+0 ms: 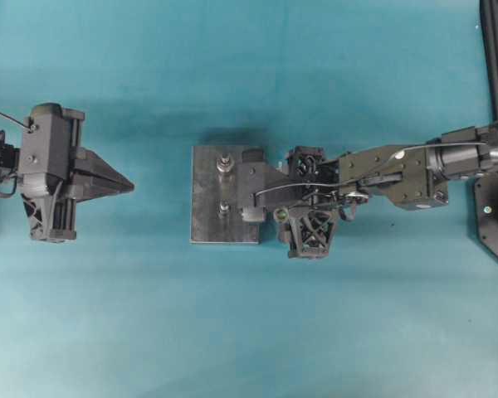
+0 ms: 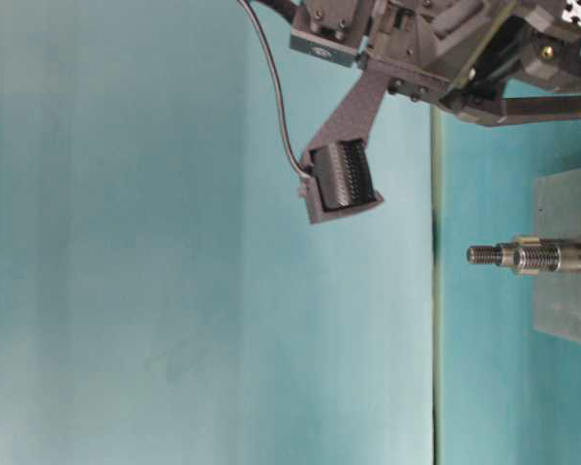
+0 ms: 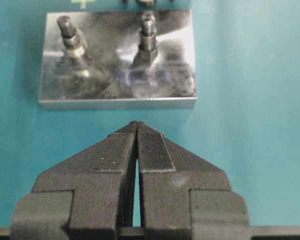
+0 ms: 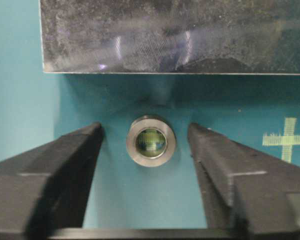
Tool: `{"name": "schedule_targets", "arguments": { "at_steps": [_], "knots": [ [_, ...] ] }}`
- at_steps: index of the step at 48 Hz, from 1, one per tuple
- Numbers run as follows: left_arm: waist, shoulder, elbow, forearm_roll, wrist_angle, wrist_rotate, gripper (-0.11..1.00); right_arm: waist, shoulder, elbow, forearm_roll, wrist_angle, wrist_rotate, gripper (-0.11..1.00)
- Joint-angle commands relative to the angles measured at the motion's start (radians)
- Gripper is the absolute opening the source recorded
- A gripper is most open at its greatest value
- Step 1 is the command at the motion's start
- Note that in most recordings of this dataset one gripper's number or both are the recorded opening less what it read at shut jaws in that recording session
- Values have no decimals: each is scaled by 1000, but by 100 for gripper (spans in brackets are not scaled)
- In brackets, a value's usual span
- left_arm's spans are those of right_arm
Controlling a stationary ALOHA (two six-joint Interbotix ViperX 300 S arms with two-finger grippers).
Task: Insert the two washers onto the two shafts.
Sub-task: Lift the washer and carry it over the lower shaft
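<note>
Here the right tool [image 4: 145,145] brackets the washer [image 4: 151,140], jaws apart, not gripping; lifting and threading onto the shaft [image 3: 148,37] remain.

Bright, even light falls on the teal bench [image 1: 149,315], with soft, faint shadows in the overhead view. The metal plate [image 3: 117,75] shows pale glare streaks in both wrist views. In the right wrist view a dark shadow pools beneath the plate's edge at twelve o'clock from the washer [image 4: 151,140]. The left tool [image 3: 136,131] looks slightly soft near the lens.
</note>
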Motion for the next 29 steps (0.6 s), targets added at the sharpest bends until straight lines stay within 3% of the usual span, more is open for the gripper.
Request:
{"name": "schedule_targets", "arguments": {
  "at_steps": [1,11,15,20,29],
  "knots": [
    [0,-3,-28,2,-8,-2,0,2,-12,-15,0,14,11,62],
    [0,-3,-29,2,-8,-2,0,3,-8,-15,0,44,12,45],
    [0,-3,-31,2,-8,-2,0,3,-15,-17,0,57,14,32],
    [0,-3,-32,3,-8,-2,0,2,-28,-18,-6,69,40,32],
    [0,-3,-31,3,-8,-2,0,0,-75,-26,-64,98,114,32]
  ]
}}
